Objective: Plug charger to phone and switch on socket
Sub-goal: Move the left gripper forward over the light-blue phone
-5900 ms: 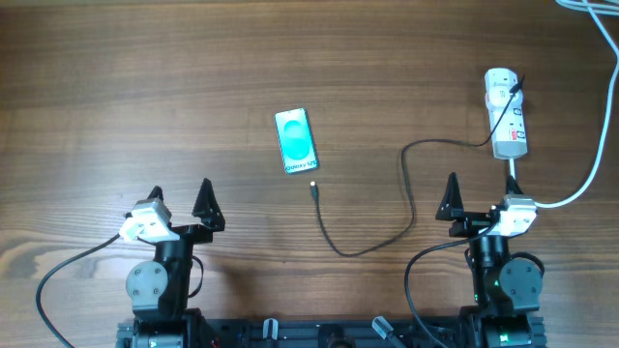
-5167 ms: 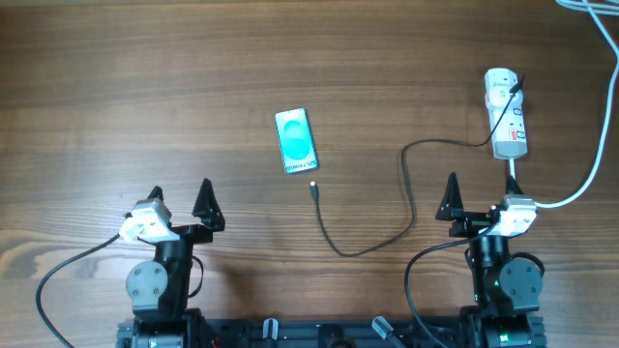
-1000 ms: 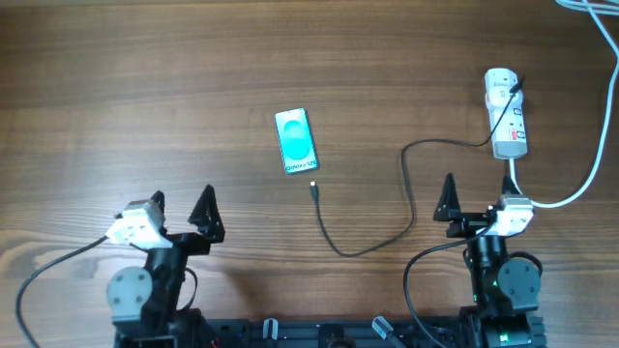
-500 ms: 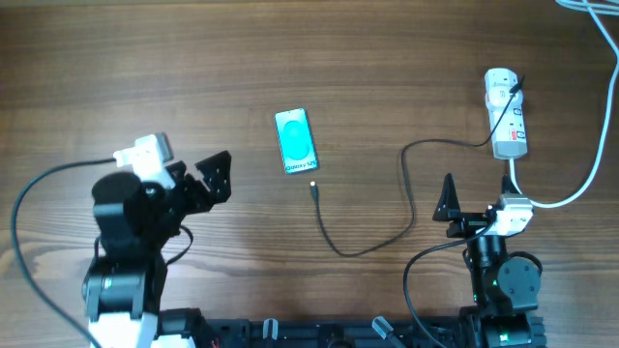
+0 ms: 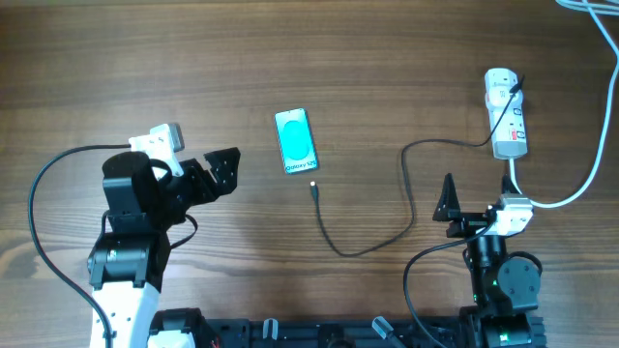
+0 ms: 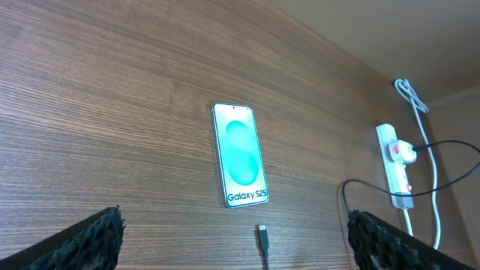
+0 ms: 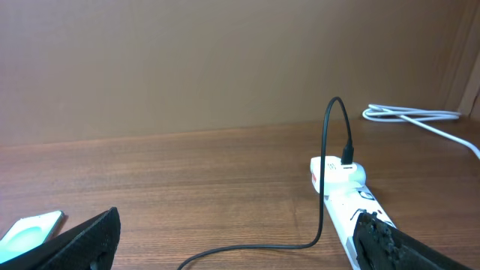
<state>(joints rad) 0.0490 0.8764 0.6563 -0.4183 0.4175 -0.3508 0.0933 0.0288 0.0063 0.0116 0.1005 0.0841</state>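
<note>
The phone (image 5: 296, 141) lies flat mid-table, teal screen up; it also shows in the left wrist view (image 6: 240, 154) and at the left edge of the right wrist view (image 7: 30, 229). The charger cable (image 5: 340, 251) loops across the table, its free connector (image 5: 313, 188) just below the phone and apart from it (image 6: 262, 234). Its other end is plugged into the white socket (image 5: 505, 121) at the far right (image 7: 352, 199) (image 6: 396, 161). My left gripper (image 5: 224, 166) is open and empty, left of the phone (image 6: 240, 253). My right gripper (image 5: 477, 201) is open and empty, below the socket (image 7: 240, 251).
A thick white cord (image 5: 590, 174) runs from the socket around the right edge of the table and off the top right corner (image 7: 412, 116). The table is bare brown wood (image 5: 145, 68).
My left arm has risen from its rest pose and swung forward and right, so its open gripper faces the phone. The right arm, phone, cable and socket have not moved.
</note>
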